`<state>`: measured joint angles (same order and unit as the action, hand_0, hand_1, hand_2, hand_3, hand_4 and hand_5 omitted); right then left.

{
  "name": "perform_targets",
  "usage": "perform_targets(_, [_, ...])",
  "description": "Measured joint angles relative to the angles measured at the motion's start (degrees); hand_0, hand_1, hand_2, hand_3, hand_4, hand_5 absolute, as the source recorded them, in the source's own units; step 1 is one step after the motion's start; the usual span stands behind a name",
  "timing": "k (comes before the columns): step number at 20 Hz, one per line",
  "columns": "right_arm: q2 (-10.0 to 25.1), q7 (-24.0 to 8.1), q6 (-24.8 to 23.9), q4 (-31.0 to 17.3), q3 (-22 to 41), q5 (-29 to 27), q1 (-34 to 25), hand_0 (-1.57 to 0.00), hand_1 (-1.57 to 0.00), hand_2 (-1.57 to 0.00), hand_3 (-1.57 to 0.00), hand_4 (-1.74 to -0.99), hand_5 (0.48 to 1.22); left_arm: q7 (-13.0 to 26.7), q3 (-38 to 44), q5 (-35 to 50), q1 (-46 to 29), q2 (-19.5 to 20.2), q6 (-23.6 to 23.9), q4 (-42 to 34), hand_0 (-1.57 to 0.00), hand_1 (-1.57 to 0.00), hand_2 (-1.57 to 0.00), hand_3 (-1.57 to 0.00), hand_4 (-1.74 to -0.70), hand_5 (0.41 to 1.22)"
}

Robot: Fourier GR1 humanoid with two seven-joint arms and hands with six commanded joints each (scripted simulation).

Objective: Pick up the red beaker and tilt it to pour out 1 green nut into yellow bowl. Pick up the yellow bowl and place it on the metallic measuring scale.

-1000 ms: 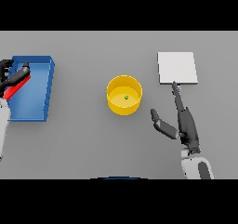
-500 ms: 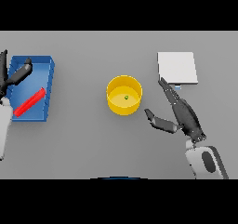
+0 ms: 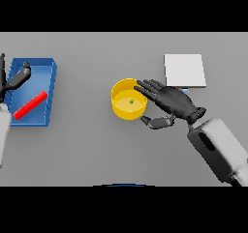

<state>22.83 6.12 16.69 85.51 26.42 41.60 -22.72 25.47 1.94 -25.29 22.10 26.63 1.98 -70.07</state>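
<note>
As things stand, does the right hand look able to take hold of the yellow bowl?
Probably yes. The right hand is open right beside the round yellow bowl, straight fingers over its right rim and thumb below it. Nothing lies between them, and the table around the bowl looks free.

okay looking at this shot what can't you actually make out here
- Head view: whether the right hand touches the yellow bowl; its fingers overlap the rim.
- Head view: the near corner of the metallic measuring scale, covered by that hand.
- Head view: most of the left hand, cut off by the left edge above the blue tray.
- Head view: the green nut, too small to show its shape.
- Head view: whether the red beaker holds anything.
</note>
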Motion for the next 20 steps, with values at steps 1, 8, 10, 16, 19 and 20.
perform_targets(1, [1.18, 1.52, 1.24, -0.63, 1.35, 1.27, -1.59, 0.0, 0.0, 0.0, 0.0, -1.227, 0.698, -0.58, -0.17, -0.02, -0.58, -0.37, 0.29, -0.24, 0.0, 0.0, 0.0, 0.0, -0.74, 0.701])
perform_targets(8, [0.19, 3.96, 6.35, -9.33, 9.07, 7.14, -9.99, 0.0, 0.0, 0.0, 0.0, -1.221, 0.722, 0.16, 0.02, -0.15, 0.47, 0.32, -0.04, 0.01, 0.0, 0.0, 0.0, 0.0, -0.75, 0.701])
perform_targets(10, [-1.62, 3.56, 7.37, -11.37, 10.09, 7.35, -11.83, 0.0, 0.0, 0.0, 0.0, -1.231, 0.725, 0.4, 0.11, 0.13, 0.5, 0.27, -0.32, 0.26, 0.0, 0.0, 0.0, 0.0, -0.74, 0.698])
perform_targets(16, [-4.02, 3.6, 9.44, -17.17, 13.11, 9.31, -16.58, 0.0, 0.0, 0.0, 0.0, -1.258, 0.734, -1.06, 0.5, 0.4, 0.59, 0.66, -0.13, 0.34, 0.0, 0.0, 0.0, 0.0, -0.74, 0.697])
perform_targets(19, [-5.03, 3.49, 10.09, -20.23, 13.98, 9.95, -18.41, 0.0, 0.0, 0.0, 0.0, -1.263, 0.739, -1.07, 0.71, 0.52, 0.01, 0.89, -0.2, 0.44, 0.0, 0.0, 0.0, 0.0, -0.74, 0.699])
perform_targets(20, [-5.47, 3.35, 10.78, -20.72, 13.84, 9.58, -18.91, 0.0, 0.0, 0.0, 0.0, -1.265, 0.74, -0.87, 0.95, 0.77, 0.23, 1.12, -0.4, 0.21, 0.0, 0.0, 0.0, 0.0, -0.74, 0.699])
